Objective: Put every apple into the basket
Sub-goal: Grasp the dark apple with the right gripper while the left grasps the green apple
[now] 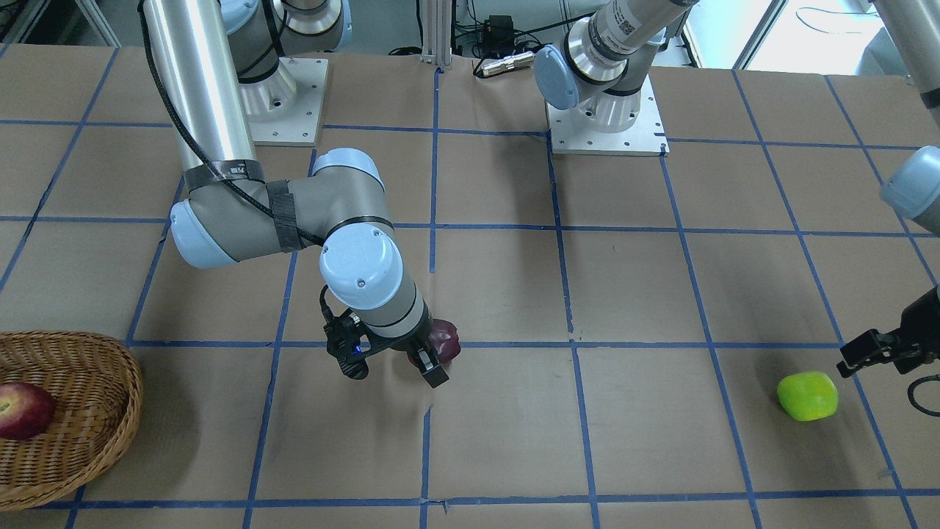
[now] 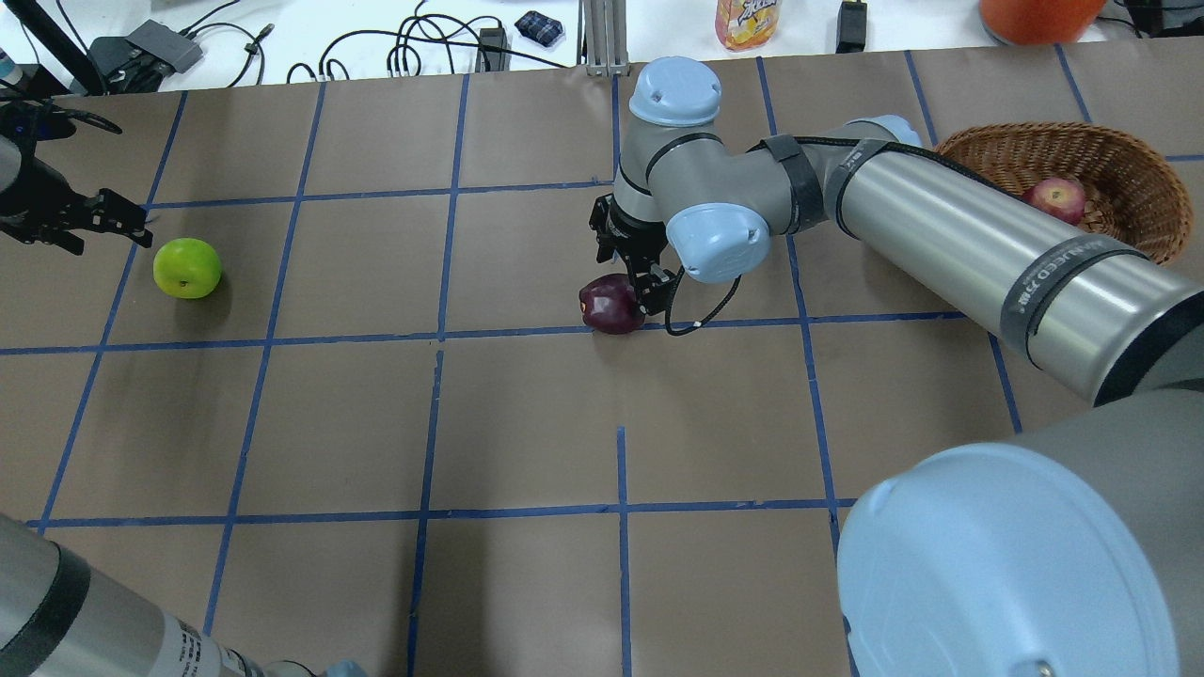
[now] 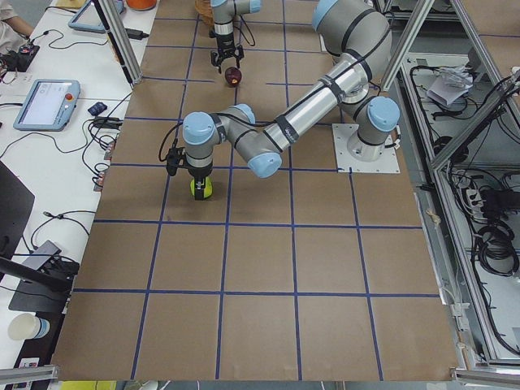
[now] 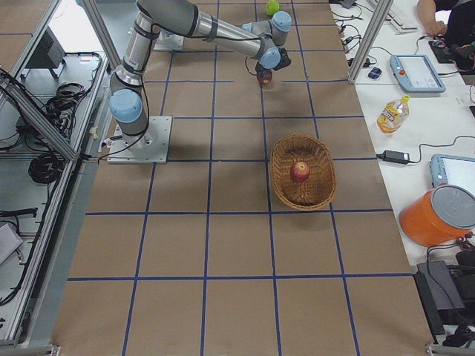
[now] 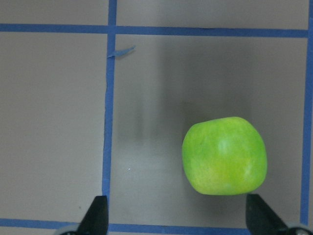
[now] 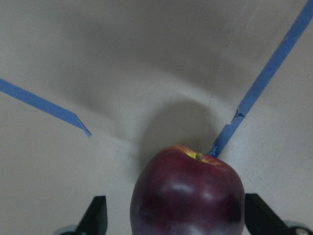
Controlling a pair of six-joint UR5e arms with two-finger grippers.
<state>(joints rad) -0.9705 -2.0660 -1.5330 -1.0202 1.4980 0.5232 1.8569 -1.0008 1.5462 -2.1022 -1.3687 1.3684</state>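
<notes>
The dark maroon apple (image 2: 611, 303) lies near the table's middle. My right gripper (image 2: 632, 293) is open and low around it; in the right wrist view the maroon apple (image 6: 188, 193) sits between the fingertips (image 6: 98, 215). The lime green apple (image 2: 187, 268) lies at the far left. My left gripper (image 2: 108, 221) is open above it; in the left wrist view the green apple (image 5: 225, 155) shows right of centre. The wicker basket (image 2: 1119, 155) at the far right holds the red apple (image 2: 1053, 197).
My right arm's long link (image 2: 988, 254) passes in front of the basket in the overhead view. Cables, a drink bottle (image 2: 748, 21) and an orange bucket (image 2: 1035, 14) lie past the table's far edge. The two base plates (image 1: 606, 125) stand at the robot's side.
</notes>
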